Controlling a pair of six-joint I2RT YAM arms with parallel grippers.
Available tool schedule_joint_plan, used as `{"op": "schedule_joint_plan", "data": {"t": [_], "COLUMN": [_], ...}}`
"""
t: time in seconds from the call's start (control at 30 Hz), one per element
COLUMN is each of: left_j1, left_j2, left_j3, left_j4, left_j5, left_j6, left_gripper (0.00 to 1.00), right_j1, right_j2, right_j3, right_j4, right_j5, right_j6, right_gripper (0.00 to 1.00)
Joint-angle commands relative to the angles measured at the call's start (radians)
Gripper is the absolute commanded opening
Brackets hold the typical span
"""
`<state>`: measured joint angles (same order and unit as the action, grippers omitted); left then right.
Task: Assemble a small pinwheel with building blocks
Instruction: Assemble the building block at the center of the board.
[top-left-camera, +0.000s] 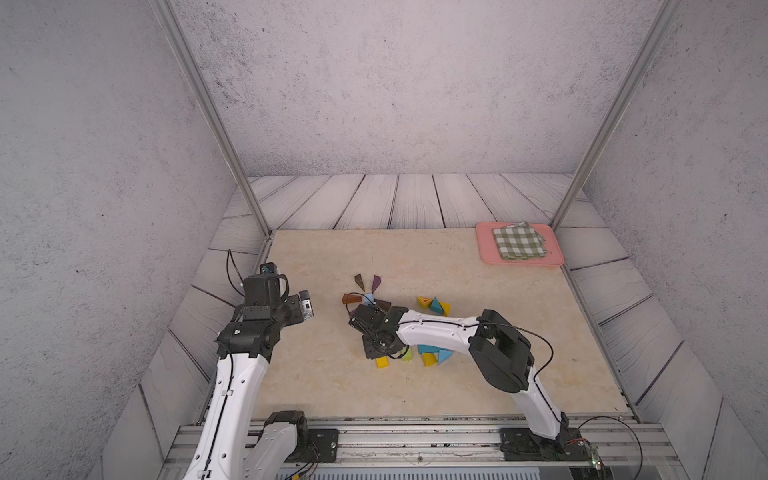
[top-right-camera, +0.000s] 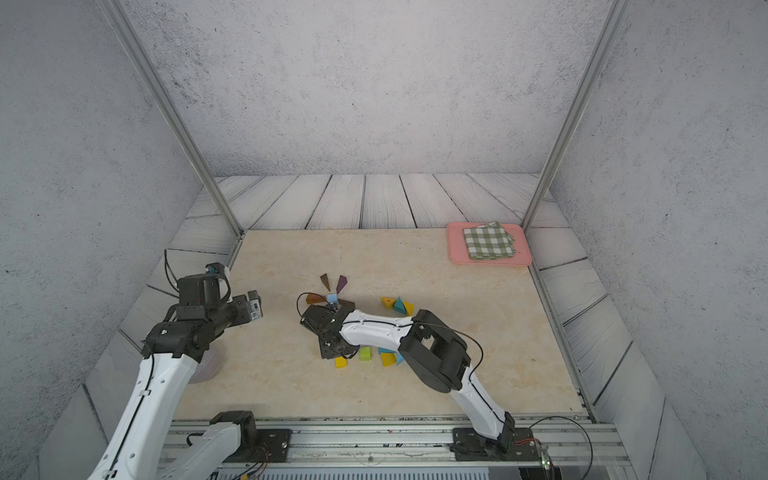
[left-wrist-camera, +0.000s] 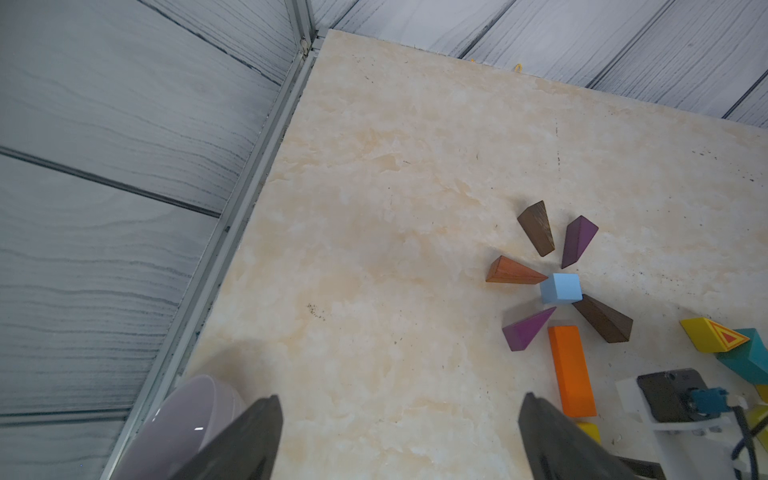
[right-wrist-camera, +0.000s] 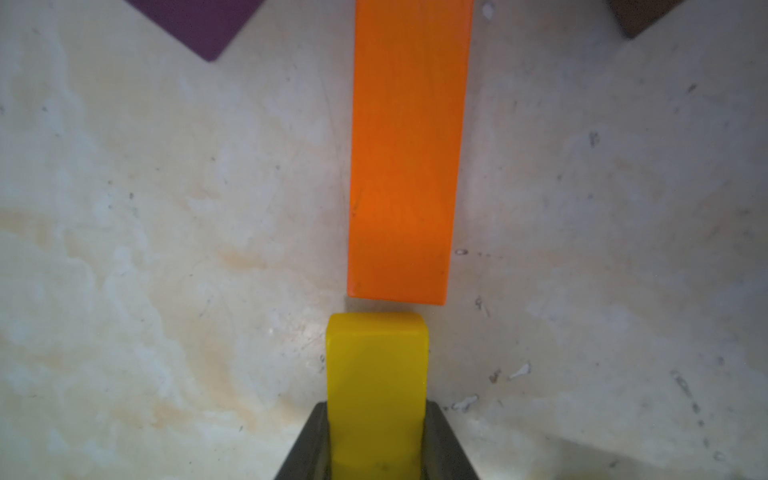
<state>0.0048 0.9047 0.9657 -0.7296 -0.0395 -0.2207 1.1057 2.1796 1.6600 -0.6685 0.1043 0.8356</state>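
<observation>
- right gripper: jaws clamped on the yellow bar, which sticks out ahead of the fingertips; can't tell if it is on the table yet
- just ahead of the held bar's end: orange bar, lying flat, thin gap between them, roughly in line
- beyond that, flanking the orange bar's far end: purple wedge and dark brown wedge, then the light-blue cube as hub, more wedges fanned round it
- left gripper: jaws wide apart, empty, hanging well off to the side; lavender bowl by it
- spare blocks lie under the right forearm
- risk: pushing further forward shoves the orange bar into the cube and scatters the fan
- risk: the held bar sits slightly off the orange bar's centre line, so the stem may end up kinked
- risk: opening while not flat lets the bar tip or roll
- risk: the low wrist and cable could sweep wedges on the way out
- surface: beige marble-look tabletop, smooth, scuffed, so blocks probably slide easily
- far corner: pink tray holding a green-checked cloth
- room: grey plank-print panels, grey speckled walls, aluminium posts
</observation>
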Motion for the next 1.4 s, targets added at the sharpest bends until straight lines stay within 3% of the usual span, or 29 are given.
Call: {"op": "schedule_joint_plan", "data": {"t": [0.0,0.87,1.03,1.17,1.37], "left_j1": [0.009,0.009,0.009,0.009,0.009], "left_j2": [-0.009,-0.011,-0.010,-0.011,-0.010], "left_j3": [-0.009,-0.009,-0.009,-0.011,-0.010], "left_j4": [-0.004,-0.003,-0.004,-0.003,-0.004], "left_j5": [0.003,0.006,0.007,0.007,0.007], "left_j6": [0.010,0.012,0.012,0.012,0.012], "left_gripper": [0.96,0.96,0.96,0.96,0.96], "right_j1": [-0.002,-0.004,-0.005,-0.005,-0.007], "right_j2": [0.044,0.071,0.079,0.075,0.059], "right_j3": [0.005,0.069,0.061,0.059,0.050], "right_j4": [-0.014,-0.081,-0.079,-0.080,-0.075], "right_j5": [0.016,0.066,0.062,0.061,0.082], "right_j6": [0.019,-0.032,-0.021,-0.018,-0.018], "right_gripper": [0.23,0.29,0.35,0.48,0.46]}}
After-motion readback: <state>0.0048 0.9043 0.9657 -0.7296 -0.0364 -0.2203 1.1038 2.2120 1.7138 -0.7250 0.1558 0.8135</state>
